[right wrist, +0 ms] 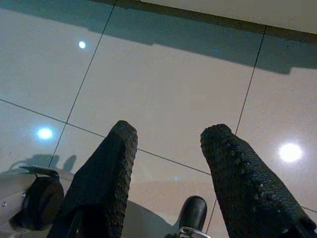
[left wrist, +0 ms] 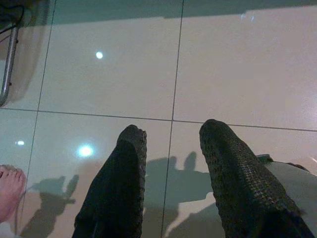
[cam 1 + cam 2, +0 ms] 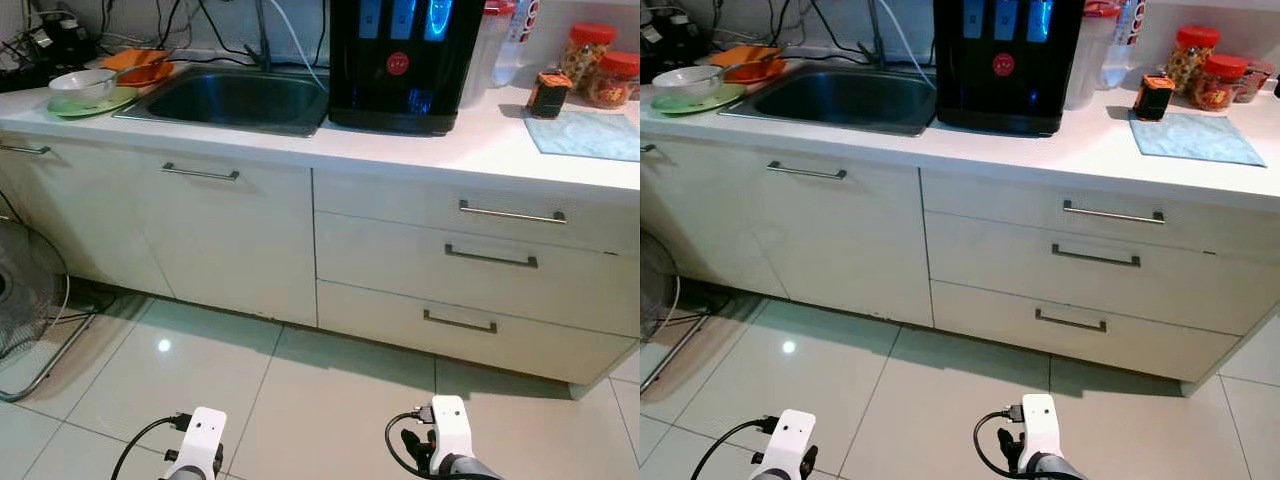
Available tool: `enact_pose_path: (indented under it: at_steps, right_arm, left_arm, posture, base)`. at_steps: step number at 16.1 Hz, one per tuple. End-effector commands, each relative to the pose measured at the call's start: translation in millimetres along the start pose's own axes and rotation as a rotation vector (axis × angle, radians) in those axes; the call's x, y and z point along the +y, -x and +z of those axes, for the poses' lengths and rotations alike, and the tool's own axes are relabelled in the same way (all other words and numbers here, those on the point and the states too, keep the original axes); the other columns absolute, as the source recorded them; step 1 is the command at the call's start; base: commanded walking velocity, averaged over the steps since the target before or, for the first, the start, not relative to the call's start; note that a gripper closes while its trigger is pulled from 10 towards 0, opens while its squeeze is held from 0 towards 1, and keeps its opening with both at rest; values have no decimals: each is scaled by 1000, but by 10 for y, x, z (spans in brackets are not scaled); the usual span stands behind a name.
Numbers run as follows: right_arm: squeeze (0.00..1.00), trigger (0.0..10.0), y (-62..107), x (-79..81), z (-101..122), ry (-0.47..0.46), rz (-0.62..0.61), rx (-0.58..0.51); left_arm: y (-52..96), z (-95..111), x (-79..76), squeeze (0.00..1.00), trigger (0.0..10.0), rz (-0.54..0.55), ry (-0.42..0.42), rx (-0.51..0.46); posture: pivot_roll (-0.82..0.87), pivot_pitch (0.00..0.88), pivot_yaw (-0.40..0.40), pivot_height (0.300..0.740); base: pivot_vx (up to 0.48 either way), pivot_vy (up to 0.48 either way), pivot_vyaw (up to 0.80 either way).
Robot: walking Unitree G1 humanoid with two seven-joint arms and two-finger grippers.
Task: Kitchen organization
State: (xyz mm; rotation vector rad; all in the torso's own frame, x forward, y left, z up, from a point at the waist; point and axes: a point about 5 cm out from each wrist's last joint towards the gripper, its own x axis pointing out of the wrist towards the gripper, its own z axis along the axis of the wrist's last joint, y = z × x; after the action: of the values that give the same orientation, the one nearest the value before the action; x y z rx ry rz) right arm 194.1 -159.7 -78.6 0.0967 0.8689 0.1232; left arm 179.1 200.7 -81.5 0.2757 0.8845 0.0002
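I face a white kitchen counter [image 3: 440, 150] with a steel sink [image 3: 235, 98] set into it. A black water dispenser [image 3: 400, 60] stands to the right of the sink. Left of the sink, a white bowl [image 3: 82, 86] rests on a green plate [image 3: 95, 104], with an orange dish [image 3: 140, 66] behind it. Both arms hang low over the tiled floor. My left gripper [image 2: 171, 136] is open with nothing between its fingers. My right gripper [image 1: 168, 136] is open and empty too.
Red-lidded jars [image 3: 600, 65], a small dark jar [image 3: 548, 94] and a pale cloth [image 3: 585, 133] sit on the counter's right. Below are cabinet doors [image 3: 215, 240] and three drawers [image 3: 490, 262]. A floor fan [image 3: 25, 300] stands at left. A person's bare toes [image 2: 9, 191] show on the tiles.
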Motion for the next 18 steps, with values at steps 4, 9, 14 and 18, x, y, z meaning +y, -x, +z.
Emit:
enact_pose_path:
  at_steps: [4,9,14,18]
  right_arm:
    - [0,10000,-7,8,30,-6,-3,-16]
    - [0,10000,-15,-7,100,-1,-9,-44]
    - [0,10000,-41,-88,1097,95,-38,-371]
    - [0,10000,-33,-167,844,47,-67,-304]
  left_arm:
    - [-7,30,24,0,10000,15,-1,-11]
    - [-14,84,62,0,10000,41,1,-42]
    - [-56,1013,206,0,10000,88,69,-411]
    - [-33,704,207,0,10000,106,109,-348]
  posture:
    - [122,0,43,740]
    - [126,2,42,740]
    - [119,17,40,740]
    - [118,13,39,740]
  base:
    - [0,0,0]
    - [0,0,0]
    - [0,0,0]
    - [0,0,0]
